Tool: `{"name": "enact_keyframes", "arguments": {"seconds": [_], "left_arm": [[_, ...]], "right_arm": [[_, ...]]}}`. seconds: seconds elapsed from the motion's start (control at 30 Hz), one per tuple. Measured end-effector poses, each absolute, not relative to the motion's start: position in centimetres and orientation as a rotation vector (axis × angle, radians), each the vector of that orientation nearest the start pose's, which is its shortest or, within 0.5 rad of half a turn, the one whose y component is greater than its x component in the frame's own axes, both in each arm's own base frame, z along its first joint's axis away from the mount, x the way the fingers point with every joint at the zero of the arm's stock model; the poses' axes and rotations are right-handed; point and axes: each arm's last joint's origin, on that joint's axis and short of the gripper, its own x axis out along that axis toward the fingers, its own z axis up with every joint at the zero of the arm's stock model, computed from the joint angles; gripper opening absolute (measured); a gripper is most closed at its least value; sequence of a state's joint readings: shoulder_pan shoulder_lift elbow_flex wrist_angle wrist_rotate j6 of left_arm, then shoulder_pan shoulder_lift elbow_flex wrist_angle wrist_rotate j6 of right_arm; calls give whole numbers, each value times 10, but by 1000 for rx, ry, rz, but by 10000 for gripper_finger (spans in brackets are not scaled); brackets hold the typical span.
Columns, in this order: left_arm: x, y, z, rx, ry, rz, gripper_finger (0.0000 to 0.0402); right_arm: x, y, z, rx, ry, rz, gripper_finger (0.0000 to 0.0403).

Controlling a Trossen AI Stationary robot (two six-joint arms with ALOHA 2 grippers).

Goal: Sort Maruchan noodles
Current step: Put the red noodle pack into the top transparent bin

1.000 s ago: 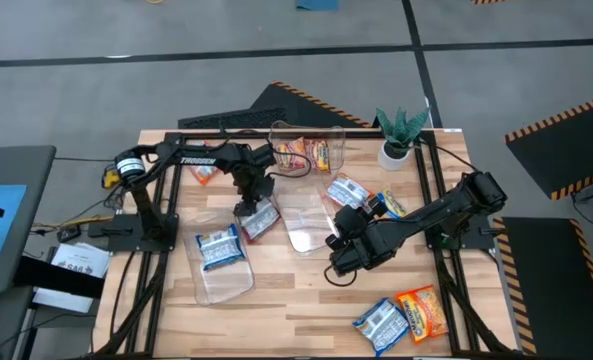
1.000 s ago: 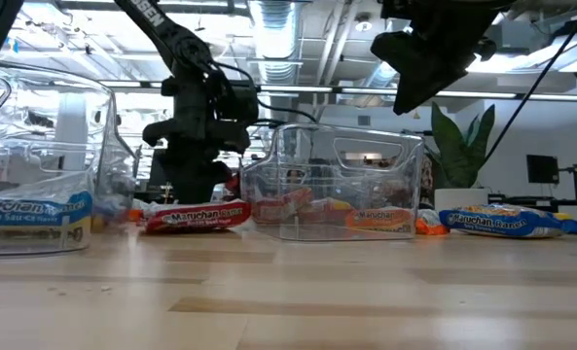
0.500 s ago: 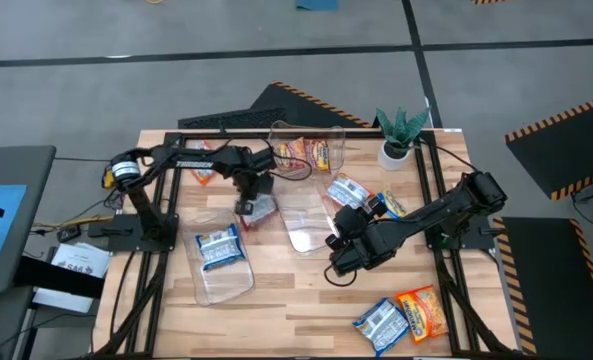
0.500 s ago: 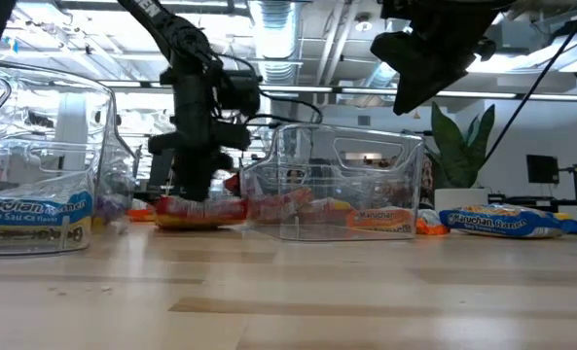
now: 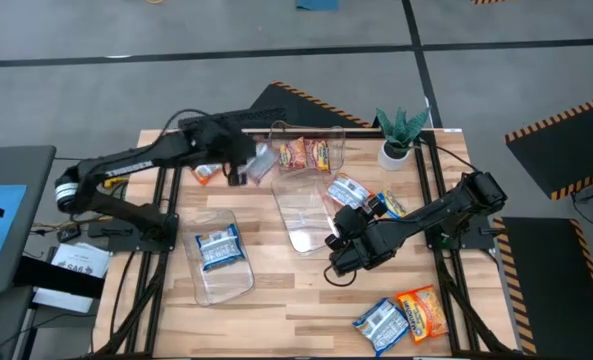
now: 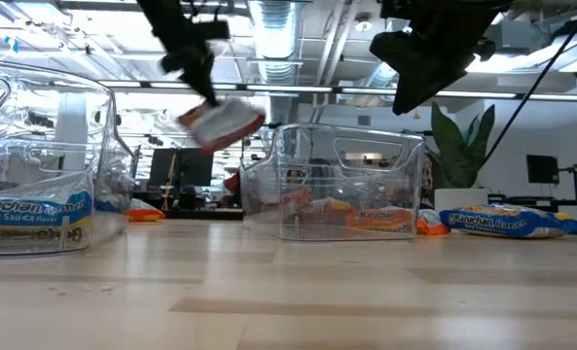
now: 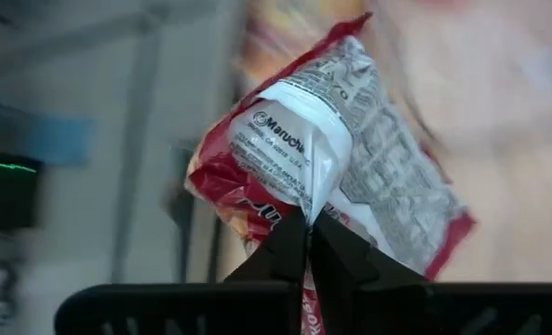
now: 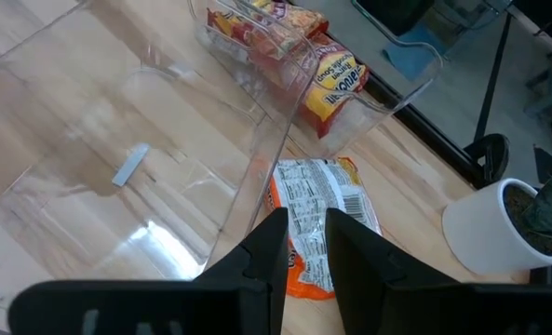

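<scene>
Three clear bins sit on the wooden table (image 5: 276, 290): a left bin (image 5: 216, 262) holding a blue packet (image 5: 218, 247) whose label reads "Maruchan" and "Soy Sauce Flavor" in the low view, a middle bin (image 5: 301, 215), and a far bin (image 5: 311, 152) with two packets inside, one showing "Maruchan" through the wall in the low view.

The left gripper (image 7: 307, 223) is lifted above the table near the far bin, its fingers pinched tight on the edge of a red packet (image 7: 322, 177). The packet hangs tilted in the air; "Maruchan" is printed on its white panel, with small print too fine to read on its back.

The right gripper (image 5: 338, 243) hovers over the right edge of the middle bin, its fingers close together with a narrow gap and nothing between them. In the right wrist view, an orange packet (image 8: 317, 223) lies on the table beside the middle bin, barcode side up, just ahead of the fingers.

More packets lie loose: a blue one (image 5: 348, 190) beside the far bin, another blue one (image 5: 381, 322) and an orange one (image 5: 423, 310) at the table's near right corner, and one more (image 5: 204, 172) under the left arm. A potted plant (image 5: 398, 135) stands at the far right corner.
</scene>
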State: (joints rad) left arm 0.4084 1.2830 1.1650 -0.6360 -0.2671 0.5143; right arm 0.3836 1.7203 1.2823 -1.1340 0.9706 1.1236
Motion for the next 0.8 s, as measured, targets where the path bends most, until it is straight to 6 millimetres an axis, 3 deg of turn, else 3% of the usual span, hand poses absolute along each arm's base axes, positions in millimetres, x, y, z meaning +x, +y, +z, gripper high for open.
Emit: {"name": "enact_keyframes", "arguments": {"seconds": [0.13, 0.23, 0.37, 0.57, 0.8], "left_arm": [[250, 122, 346, 446, 638, 551, 0], [266, 134, 350, 441, 480, 556, 0], [291, 155, 329, 414, 453, 579, 0], [315, 178, 277, 427, 652, 686, 0], [320, 182, 265, 358, 651, 710, 4]], "right_arm": [[294, 93, 231, -28, 758, -998, 99], [294, 93, 231, -26, 753, -996, 99], [295, 93, 231, -27, 754, -994, 99], [294, 93, 231, -44, 764, -988, 99], [295, 90, 231, -40, 764, -996, 99]]}}
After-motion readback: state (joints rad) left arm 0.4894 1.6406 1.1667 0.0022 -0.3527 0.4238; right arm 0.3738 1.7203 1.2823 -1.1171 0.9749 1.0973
